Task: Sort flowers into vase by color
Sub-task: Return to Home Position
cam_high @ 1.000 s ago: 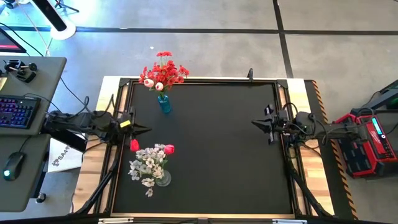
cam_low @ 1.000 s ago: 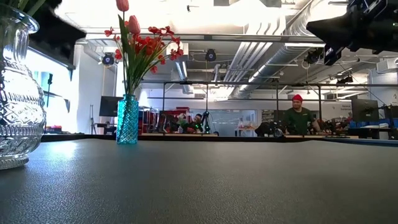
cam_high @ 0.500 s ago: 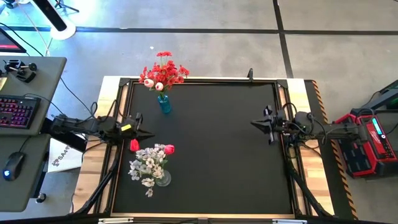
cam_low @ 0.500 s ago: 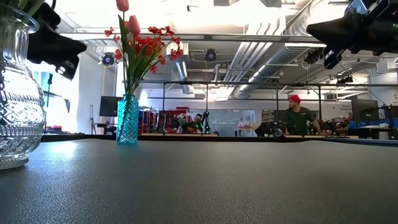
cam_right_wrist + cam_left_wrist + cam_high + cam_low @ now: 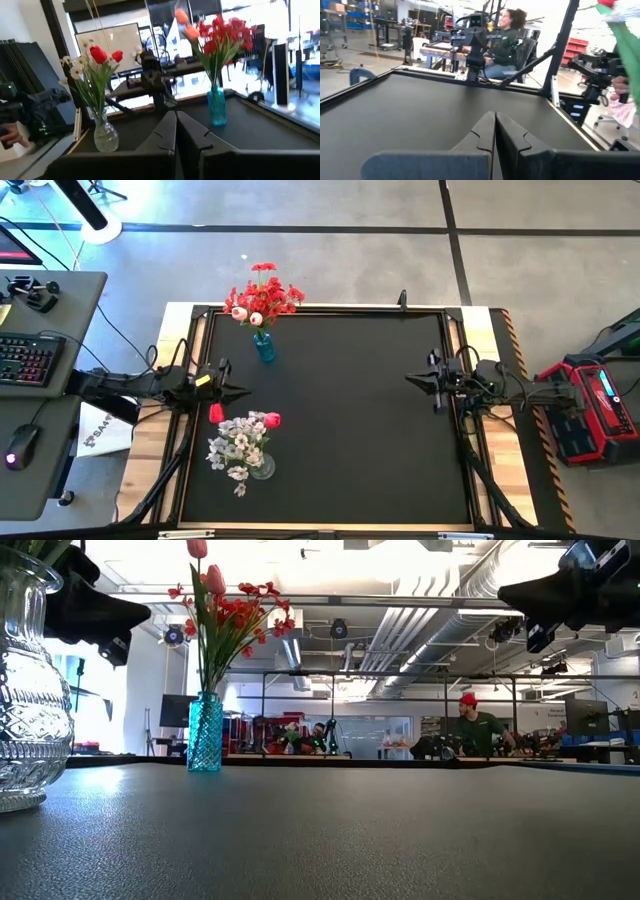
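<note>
High view, left end effector (image 5: 242,392) pressed together at left edge of table (image 5: 340,440), right end effector (image 5: 408,378) likewise opposite.

On the black bench (image 5: 350,430), a teal glass vase (image 5: 264,348) holds red flowers (image 5: 262,298); a clear glass vase (image 5: 262,468) holds white sprays (image 5: 232,448). The left tool (image 5: 238,391) and right tool (image 5: 410,379) sit at opposite edges.

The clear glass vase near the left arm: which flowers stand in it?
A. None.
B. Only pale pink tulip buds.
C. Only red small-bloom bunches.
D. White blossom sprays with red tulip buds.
D: in the high view the clear glass vase holds white blossom sprays and red tulip buds.
</note>
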You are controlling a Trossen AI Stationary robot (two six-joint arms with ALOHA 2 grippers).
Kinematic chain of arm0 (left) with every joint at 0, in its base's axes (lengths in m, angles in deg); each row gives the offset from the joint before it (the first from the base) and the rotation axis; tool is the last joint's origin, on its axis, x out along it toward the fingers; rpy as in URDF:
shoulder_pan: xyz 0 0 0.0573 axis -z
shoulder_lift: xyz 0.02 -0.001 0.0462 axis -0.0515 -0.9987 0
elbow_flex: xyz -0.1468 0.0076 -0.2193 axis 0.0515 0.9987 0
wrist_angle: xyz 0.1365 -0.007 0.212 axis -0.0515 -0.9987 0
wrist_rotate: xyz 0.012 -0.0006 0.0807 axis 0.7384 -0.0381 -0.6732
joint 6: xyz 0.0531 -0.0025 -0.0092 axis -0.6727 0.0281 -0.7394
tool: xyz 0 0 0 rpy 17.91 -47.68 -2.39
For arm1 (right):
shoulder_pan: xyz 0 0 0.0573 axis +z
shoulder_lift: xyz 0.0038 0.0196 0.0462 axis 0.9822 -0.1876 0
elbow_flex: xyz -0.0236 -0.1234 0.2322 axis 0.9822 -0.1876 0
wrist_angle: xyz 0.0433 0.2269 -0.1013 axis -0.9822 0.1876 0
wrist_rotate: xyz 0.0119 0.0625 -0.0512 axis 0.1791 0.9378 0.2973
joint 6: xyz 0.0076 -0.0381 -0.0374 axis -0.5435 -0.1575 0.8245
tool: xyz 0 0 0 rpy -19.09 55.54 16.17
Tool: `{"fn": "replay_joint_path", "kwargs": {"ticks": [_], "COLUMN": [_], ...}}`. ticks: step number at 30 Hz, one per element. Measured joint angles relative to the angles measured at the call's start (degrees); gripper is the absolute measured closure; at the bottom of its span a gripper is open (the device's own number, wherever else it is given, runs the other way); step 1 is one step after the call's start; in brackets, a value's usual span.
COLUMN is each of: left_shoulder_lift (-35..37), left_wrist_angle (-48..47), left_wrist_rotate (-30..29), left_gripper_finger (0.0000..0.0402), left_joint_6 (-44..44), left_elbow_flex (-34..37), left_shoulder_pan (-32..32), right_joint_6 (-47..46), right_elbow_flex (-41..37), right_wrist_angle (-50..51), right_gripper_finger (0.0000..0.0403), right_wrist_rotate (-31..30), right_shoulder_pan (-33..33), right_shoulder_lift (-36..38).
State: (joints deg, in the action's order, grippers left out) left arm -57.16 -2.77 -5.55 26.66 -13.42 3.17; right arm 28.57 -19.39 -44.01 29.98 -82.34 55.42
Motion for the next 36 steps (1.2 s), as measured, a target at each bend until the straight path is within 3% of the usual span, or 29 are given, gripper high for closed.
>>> {"fn": "replay_joint_path", "kwargs": {"ticks": [8,15,17,23,30,36], "left_shoulder_lift": [-0.65,-0.67,-0.66,-0.68,-1.24,-1.27], "left_wrist_angle": [-0.04,-0.83,-0.72,-0.7,-0.67,-0.66], "left_wrist_rotate": [0.13,5.69,6.11,6.86,6.87,6.89], "left_gripper_finger": [0.0401,0.0401,0.0401,0.0401,0.0401,0.0401], "left_joint_6": [-1.37,-1.44,-1.25,1.22,7.85,9.11], "left_elbow_flex": [0.02,0.02,0.02,0.02,0.02,0.01], "left_shoulder_pan": [-4.1,-8.11,-8.56,-8.74,-8.67,-8.67], "right_joint_6": [0.24,1.67,1.02,1.01,-0.4,-4.87], "right_elbow_flex": [0.02,-1.53,-4.07,-4.15,-4.15,-4.15], "right_wrist_angle": [2.18,-0.66,-4.73,-2.71,-0.39,4.48], "right_gripper_finger": [0.0403,0.0403,0.0403,0.0403,0.0403,0.0403], "right_wrist_rotate": [-0.54,-1.28,-1.65,-2.27,-10.67,-11.07], "right_shoulder_pan": [0.0,0.0,-0.01,-0.59,-0.98,-0.98], "right_shoulder_lift": [0.94,1.01,1.03,1.01,1.01,0.98]}}
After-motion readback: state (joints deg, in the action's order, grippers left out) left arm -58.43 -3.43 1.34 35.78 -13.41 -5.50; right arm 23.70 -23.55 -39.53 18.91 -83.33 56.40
